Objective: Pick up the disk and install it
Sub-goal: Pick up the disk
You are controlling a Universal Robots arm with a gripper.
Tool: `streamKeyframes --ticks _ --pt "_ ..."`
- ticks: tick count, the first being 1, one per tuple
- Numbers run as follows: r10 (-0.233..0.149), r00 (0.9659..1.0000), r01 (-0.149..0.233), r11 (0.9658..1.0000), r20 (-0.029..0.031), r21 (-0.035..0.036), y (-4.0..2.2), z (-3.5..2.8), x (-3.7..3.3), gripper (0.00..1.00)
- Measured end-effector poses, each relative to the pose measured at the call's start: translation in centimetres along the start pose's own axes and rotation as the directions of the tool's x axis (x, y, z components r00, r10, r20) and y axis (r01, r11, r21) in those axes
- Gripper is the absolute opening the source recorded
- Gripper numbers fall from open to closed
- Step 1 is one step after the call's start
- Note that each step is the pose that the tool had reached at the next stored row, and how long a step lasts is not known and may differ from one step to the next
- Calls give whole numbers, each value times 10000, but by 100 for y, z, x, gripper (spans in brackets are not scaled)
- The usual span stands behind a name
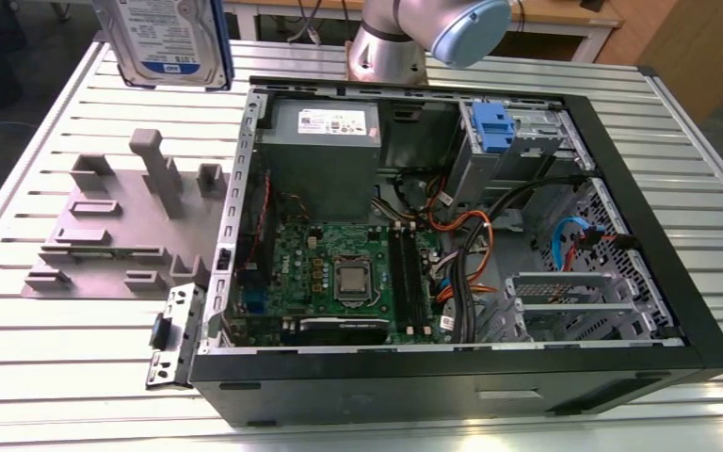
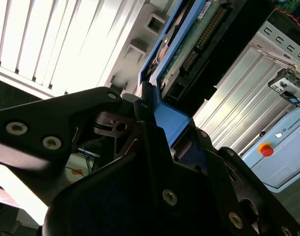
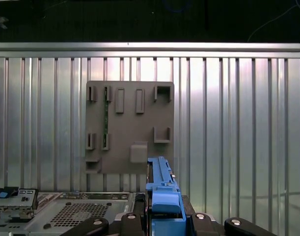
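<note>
The gripper (image 3: pixel 163 219) has its jaws clamped on the disk (image 1: pixel 167 42), one black finger (image 2: pixel 145 115) pressed against each side of the blue rail, as both wrist views show. In the exterior view the disk hangs in the air, clear of everything, above the worktop (image 1: pixel 60 377) near its far corner on the exterior view's left. It stands roughly upright with its white-and-blue label facing the camera, and its top is cut off by the picture's edge. In the first wrist view it appears edge-on as a narrow blue strip, with the fixture (image 3: pixel 130 128) lying flat on the slatted worktop below it. This grey fixture (image 1: pixel 110 235), with its raised pegs and slots, sits near the worktop's edge on the exterior view's left, just beside the case (image 1: pixel 462 367). The case lies open on its side over the worktop's middle, showing the motherboard (image 1: pixel 336 273), the power supply (image 1: pixel 324 132) and a blue latch (image 1: pixel 492 127) at the drive bay toward its far corner. The arm (image 1: pixel 412 38) rises behind the case at the worktop's far edge.
</note>
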State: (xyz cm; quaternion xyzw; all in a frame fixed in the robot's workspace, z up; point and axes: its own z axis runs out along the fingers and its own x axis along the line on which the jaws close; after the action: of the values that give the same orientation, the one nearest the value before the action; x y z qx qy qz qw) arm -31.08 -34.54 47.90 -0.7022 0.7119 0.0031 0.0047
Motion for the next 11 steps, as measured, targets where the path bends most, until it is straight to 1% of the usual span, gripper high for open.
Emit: streamKeyframes --ticks 7,11 --pt "-1 10000 1 10000 0 0 -13 0 0 36" --pt "0 10000 0 10000 0 0 -37 0 0 36"
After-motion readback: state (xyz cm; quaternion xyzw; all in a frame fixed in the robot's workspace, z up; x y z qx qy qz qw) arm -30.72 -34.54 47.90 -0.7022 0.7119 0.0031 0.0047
